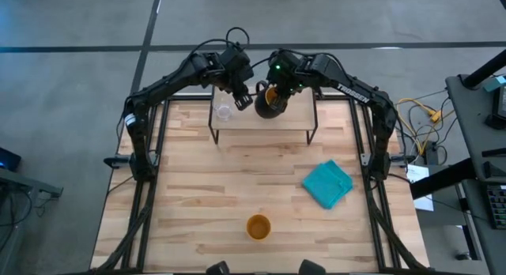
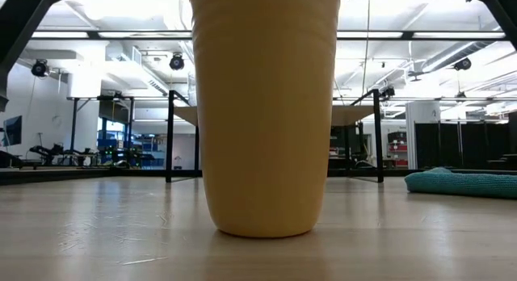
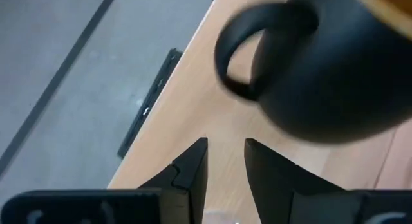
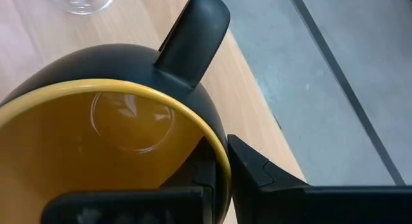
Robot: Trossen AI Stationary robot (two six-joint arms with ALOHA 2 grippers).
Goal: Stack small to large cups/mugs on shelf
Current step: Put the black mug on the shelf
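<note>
Your right hand (image 4: 219, 161) is over the shelf (image 1: 296, 117) at the far end of the tabletop (image 1: 198, 196), clamped on the rim of the dark mug (image 1: 270, 103). In the right wrist view one finger sits inside against the yellow-orange wall and the other (image 4: 257, 169) presses the dark outside, so the mug (image 4: 109, 140) is pinched between them. Its handle (image 4: 193, 40) sticks out on the side away from that hand. From above, the mug is at the middle of the shelf, with its handle turned toward the left arm; you cannot tell from these views whether its base touches the board.

Your left hand (image 3: 225, 161) is also over the shelf, just beside the mug on its handle side. Its two fingers (image 3: 193, 166) stand a little apart with nothing between them, and the mug's handle (image 3: 257, 53) shows close ahead of them, not touching.

The small clear cup (image 1: 224, 112) stands on the shelf's left part, near the left hand and apart from the mug. The yellow-orange cup (image 1: 258, 226) stands upright on the tabletop near its front edge, well apart from the shelf; in the low view it (image 2: 265, 111) fills the middle. A teal cloth (image 1: 327, 184) lies on the tabletop's right side, between shelf and front edge.
</note>
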